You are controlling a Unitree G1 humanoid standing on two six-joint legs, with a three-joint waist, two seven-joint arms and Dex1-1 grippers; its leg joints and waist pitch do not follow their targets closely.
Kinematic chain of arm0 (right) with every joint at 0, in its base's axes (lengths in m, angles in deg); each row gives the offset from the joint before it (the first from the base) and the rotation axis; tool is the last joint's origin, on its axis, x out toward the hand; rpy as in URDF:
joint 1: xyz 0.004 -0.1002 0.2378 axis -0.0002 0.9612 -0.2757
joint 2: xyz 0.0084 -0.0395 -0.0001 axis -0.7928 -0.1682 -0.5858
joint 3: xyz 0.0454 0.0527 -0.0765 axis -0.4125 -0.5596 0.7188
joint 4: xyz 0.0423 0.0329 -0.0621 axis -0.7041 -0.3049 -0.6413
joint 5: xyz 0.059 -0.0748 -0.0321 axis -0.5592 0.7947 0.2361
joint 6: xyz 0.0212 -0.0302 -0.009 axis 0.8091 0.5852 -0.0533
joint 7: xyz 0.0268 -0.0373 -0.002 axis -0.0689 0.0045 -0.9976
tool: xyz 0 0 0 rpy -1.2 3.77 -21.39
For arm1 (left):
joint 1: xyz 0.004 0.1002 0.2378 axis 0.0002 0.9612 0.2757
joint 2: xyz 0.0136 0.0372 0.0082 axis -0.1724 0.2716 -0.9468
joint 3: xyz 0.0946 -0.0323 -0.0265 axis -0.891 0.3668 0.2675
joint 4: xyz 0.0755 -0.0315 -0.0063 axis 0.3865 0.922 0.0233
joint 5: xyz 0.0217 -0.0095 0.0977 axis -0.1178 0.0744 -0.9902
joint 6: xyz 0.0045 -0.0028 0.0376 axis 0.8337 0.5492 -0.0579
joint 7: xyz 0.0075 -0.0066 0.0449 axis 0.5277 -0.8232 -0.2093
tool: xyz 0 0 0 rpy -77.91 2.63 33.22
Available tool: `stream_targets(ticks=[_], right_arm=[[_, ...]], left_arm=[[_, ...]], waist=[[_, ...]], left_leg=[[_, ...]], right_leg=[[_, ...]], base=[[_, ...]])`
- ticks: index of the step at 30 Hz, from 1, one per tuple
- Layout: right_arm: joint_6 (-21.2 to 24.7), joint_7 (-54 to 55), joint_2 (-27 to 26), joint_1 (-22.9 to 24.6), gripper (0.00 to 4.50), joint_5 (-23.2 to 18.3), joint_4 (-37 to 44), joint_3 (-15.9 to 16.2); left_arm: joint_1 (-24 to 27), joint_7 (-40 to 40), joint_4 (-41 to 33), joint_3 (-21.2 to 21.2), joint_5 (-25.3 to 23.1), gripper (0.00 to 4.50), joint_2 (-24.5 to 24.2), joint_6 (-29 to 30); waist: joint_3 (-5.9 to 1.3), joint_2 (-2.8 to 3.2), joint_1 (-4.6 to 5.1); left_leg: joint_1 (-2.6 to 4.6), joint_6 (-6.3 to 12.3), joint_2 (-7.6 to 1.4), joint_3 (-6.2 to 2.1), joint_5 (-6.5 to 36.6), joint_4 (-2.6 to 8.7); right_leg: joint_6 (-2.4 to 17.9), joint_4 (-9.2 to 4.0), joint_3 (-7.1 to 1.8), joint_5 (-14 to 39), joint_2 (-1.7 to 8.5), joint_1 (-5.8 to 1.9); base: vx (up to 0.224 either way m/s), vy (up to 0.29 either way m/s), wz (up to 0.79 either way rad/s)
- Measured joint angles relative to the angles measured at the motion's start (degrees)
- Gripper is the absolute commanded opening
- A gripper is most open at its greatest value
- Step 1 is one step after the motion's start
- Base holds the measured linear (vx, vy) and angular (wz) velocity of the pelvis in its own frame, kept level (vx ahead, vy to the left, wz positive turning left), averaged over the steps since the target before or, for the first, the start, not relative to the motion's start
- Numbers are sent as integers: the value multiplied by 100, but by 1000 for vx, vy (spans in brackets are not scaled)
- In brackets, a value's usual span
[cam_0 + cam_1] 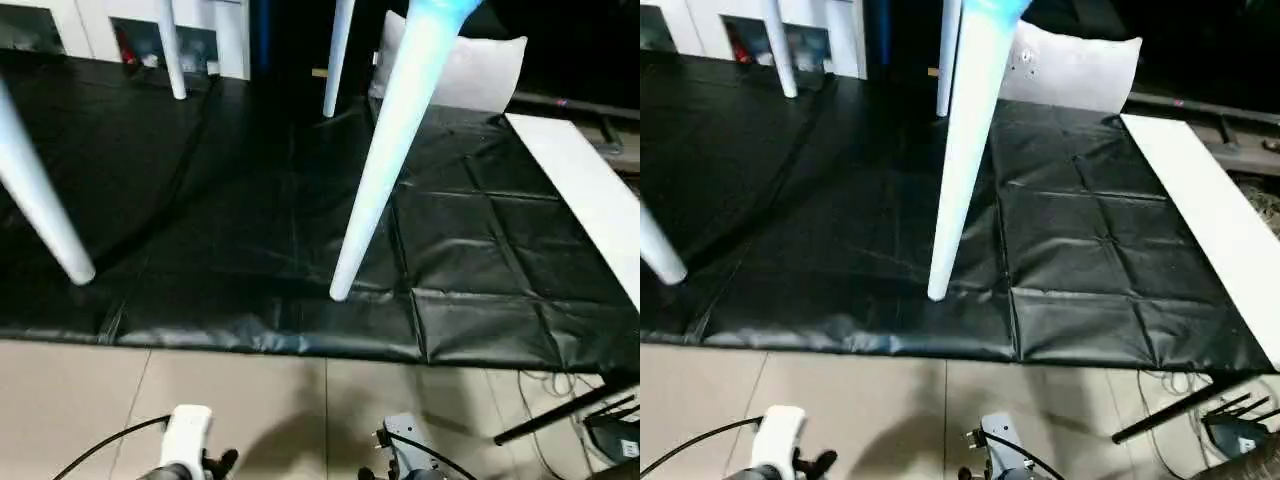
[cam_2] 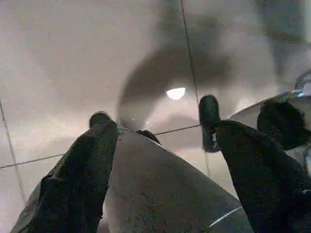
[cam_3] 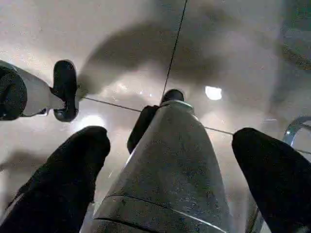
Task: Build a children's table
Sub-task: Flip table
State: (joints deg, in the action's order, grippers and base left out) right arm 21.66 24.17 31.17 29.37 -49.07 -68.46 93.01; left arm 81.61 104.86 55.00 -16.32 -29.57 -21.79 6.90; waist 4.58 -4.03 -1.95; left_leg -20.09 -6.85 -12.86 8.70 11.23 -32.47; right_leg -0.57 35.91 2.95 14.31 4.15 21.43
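Over beige floor tiles, the left gripper and right gripper hang with jaws spread wide, empty. Beyond, the children's table stands on a black mat, a pillow behind.

No text, label, brand, number or sign can be read anywhere in these views.
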Motion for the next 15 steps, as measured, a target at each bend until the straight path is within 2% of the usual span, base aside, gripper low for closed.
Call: stream_targets(ticks=[3, 15], right_arm=[[-36, -9, -25, -38, 450, 5, -109, -28], [-86, -11, -25, -37, 450, 5, -148, -71]], left_arm=[[-20, -228, 131, 97, -5, 364, 89, -96], [-20, -264, 139, 99, -6, 364, 98, -96]], waist=[[-27, 3, 3], [-29, 0, 1]], left_leg=[[8, 4, -4, 13, 8, 2], [16, 2, -1, 23, 8, 3]], right_leg=[[2, -5, -13, 5, 3, -1], [-18, -7, -41, -4, 10, 1]], base=[[0, 0, 0], [0, 0, 0]])
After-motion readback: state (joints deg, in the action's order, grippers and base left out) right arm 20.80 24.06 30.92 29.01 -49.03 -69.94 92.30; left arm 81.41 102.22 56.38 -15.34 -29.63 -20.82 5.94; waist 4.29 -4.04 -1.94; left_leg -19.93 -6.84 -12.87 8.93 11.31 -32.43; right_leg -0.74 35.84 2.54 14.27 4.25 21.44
